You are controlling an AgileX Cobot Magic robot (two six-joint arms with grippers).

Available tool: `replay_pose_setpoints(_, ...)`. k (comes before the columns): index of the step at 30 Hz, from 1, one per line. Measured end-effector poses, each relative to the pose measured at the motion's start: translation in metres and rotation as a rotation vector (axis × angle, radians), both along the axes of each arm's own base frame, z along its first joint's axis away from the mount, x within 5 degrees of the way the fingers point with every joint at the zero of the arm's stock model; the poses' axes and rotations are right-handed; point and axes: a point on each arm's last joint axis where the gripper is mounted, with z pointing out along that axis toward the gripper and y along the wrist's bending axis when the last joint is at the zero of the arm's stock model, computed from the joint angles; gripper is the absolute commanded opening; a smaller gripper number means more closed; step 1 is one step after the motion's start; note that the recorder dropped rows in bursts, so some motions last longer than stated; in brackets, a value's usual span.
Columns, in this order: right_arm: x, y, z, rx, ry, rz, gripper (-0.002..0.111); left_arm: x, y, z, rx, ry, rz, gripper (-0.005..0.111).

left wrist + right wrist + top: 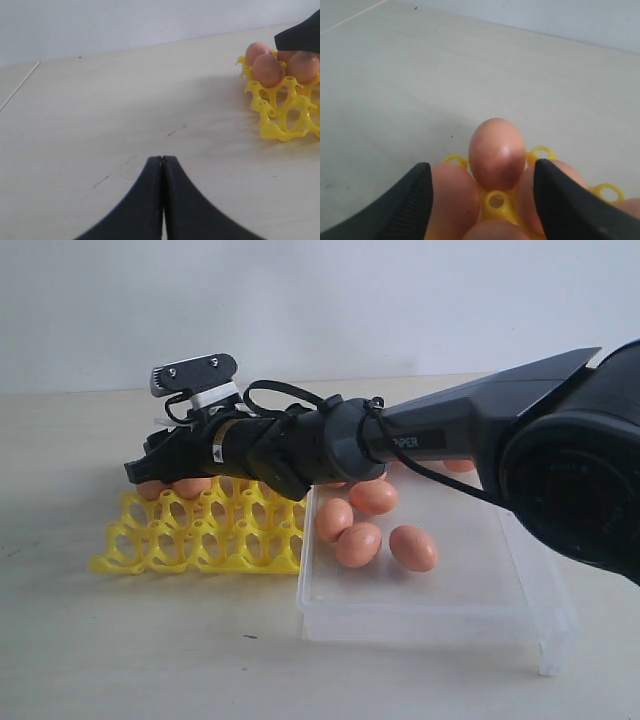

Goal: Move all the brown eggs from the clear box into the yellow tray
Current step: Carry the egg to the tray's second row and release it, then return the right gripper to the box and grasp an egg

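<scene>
Right pincer (481, 170) reaches across to the yellow tray (200, 540), at 9 o'clock of the clear box (450, 610); jaws apart, gripping nothing, straddling brown eggs (266, 70) seated at the tray's 11 o'clock corner, likely spread to leave one upright in its cup. More eggs lie loose in the box. Left pincer (162, 165), pressed together, hangs over the table (125, 100), likely parked out of the way.
</scene>
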Motion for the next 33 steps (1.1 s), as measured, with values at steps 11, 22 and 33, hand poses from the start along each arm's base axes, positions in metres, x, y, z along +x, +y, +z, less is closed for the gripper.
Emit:
replay_pose_setpoints(11, -0.009, -0.018, 0.062, -0.128, 0.071, -0.065, 0.0, 0.0, 0.0, 0.0, 0.0, 0.0, 0.0, 0.0)
replay_pose_setpoints(22, -0.068, -0.081, 0.125, -0.418, 0.113, 0.024, 0.0, 0.0, 0.0, 0.0, 0.0, 0.0, 0.0, 0.0)
replay_pose_setpoints(33, -0.074, -0.189, 0.094, -0.487, 0.436, -0.192, 0.058, 0.0, 0.0, 0.0, 0.0, 0.0, 0.0, 0.0)
